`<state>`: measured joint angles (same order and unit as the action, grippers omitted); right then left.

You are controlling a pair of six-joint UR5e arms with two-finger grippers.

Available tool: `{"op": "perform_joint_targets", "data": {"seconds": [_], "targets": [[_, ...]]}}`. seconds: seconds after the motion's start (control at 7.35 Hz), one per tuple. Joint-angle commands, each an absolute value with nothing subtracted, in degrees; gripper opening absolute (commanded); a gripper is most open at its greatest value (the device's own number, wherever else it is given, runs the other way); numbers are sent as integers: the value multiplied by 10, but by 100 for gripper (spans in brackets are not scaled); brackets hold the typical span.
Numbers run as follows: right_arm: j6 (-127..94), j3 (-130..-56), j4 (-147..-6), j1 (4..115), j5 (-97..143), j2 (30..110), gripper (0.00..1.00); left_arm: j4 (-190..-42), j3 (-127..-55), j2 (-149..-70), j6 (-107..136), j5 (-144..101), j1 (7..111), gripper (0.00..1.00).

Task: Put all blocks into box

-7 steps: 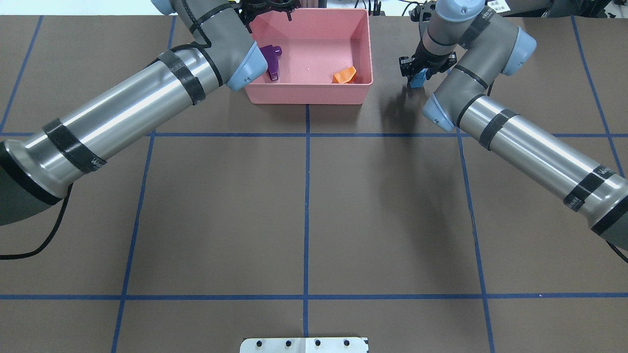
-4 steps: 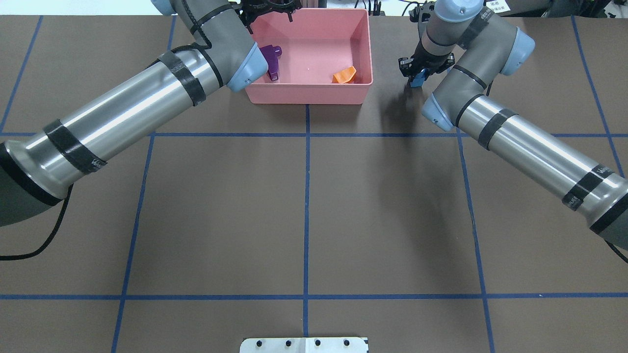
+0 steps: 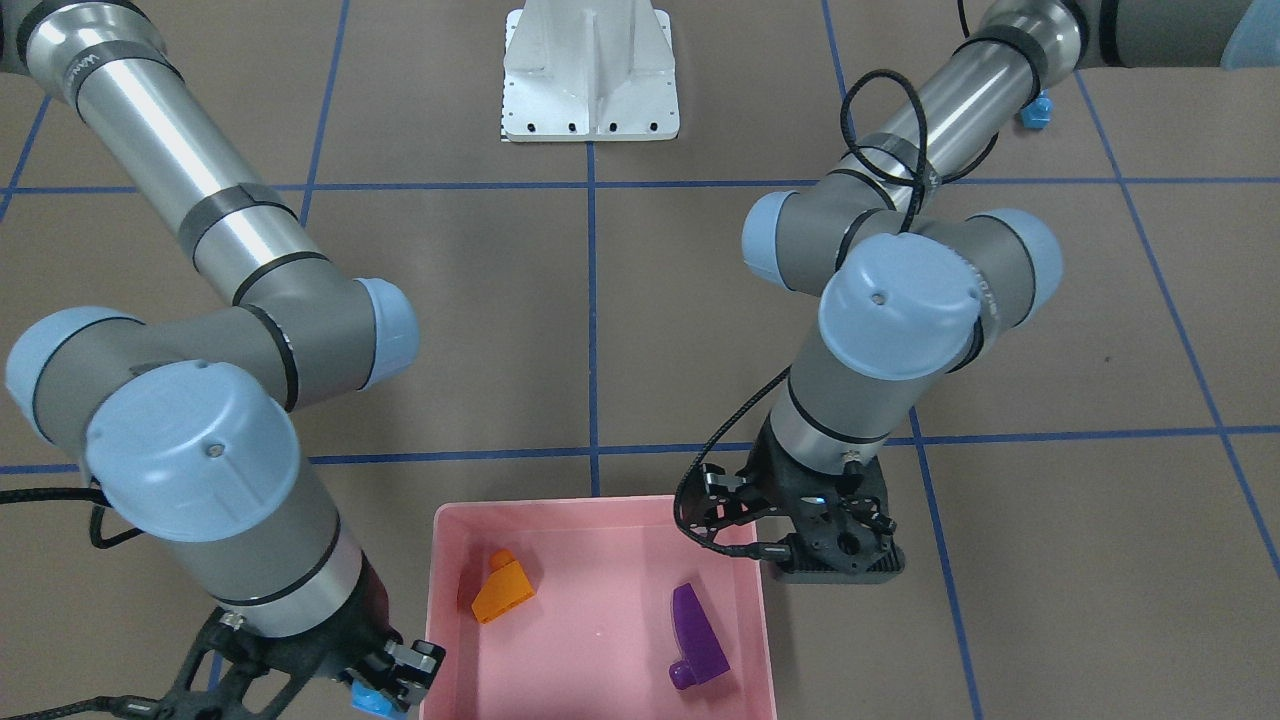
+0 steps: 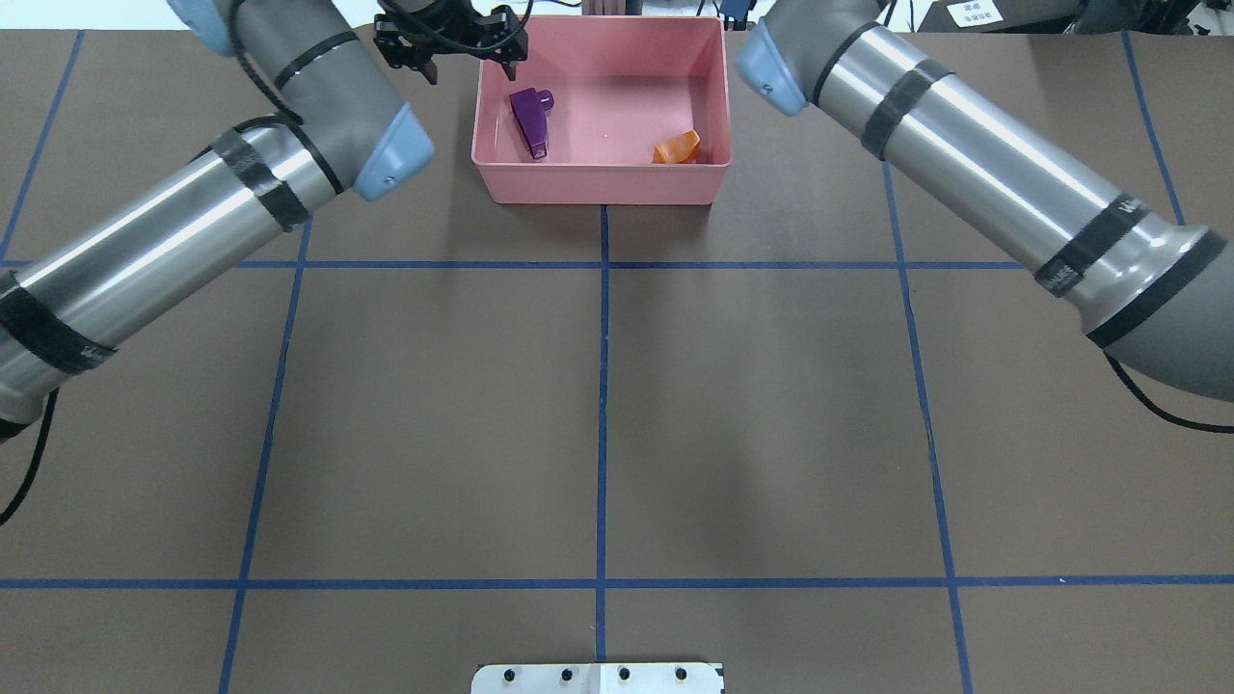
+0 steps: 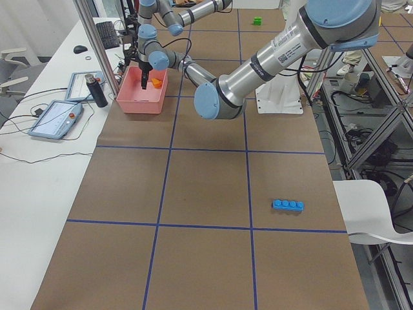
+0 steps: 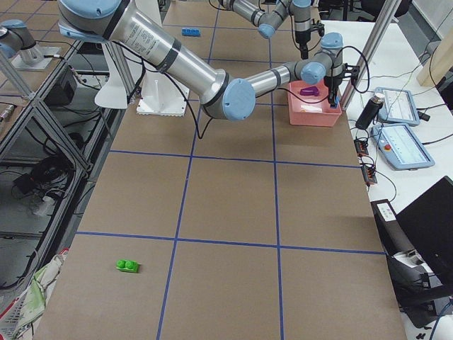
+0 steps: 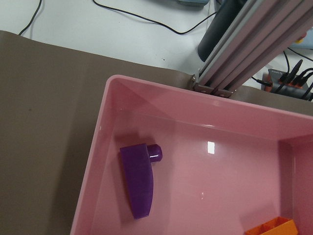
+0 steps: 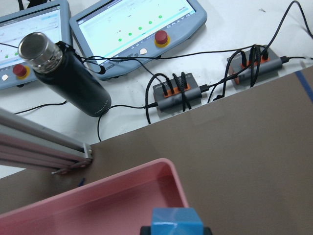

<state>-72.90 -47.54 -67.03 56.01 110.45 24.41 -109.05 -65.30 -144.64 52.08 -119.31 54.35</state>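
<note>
The pink box (image 4: 598,191) stands at the table's far middle. In it lie the purple sloped block (image 4: 531,120) and the orange sloped block (image 4: 677,147). My left gripper (image 4: 468,66) is open and empty over the box's far-left corner; it also shows in the front view (image 3: 830,545). My right gripper (image 3: 385,695) is shut on the small light-blue block (image 8: 176,223) just outside the box's far-right corner. The long light-blue block (image 5: 288,205) and the green block (image 6: 127,266) lie on the table far from the box.
The white robot base (image 3: 590,70) stands at the near table edge. Beyond the far edge stand an aluminium post (image 8: 44,147), a dark bottle (image 8: 68,83), tablets (image 8: 137,24) and cables. Blue tape lines cross the brown table (image 4: 598,414).
My right gripper has carried the small light-blue block from the table right of the box up to the box's far-right corner. My left arm has swung left, clear of the box's near-left corner.
</note>
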Motion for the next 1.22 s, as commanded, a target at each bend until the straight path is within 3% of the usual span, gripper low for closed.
{"op": "perform_joint_targets", "data": {"seconds": [0.0, 0.14, 0.41, 0.68, 1.09], "targets": [[-759, -463, -682, 504, 1050, 217, 45, -1091, -679, -1404, 440, -1277, 589, 100], [-753, -463, -691, 486, 1040, 217, 99, -1091, -685, -1387, 439, -1318, 602, 100], [-664, -487, -762, 521, 1140, 219, 100, -1092, -742, -1332, 447, -1296, 603, 100], [-599, -640, -893, 548, 1183, 283, 100, -1093, -845, -1232, 442, -1298, 599, 100], [-523, -831, -937, 577, 1203, 443, 100, -1090, -1013, -1054, 442, -1298, 597, 100]]}}
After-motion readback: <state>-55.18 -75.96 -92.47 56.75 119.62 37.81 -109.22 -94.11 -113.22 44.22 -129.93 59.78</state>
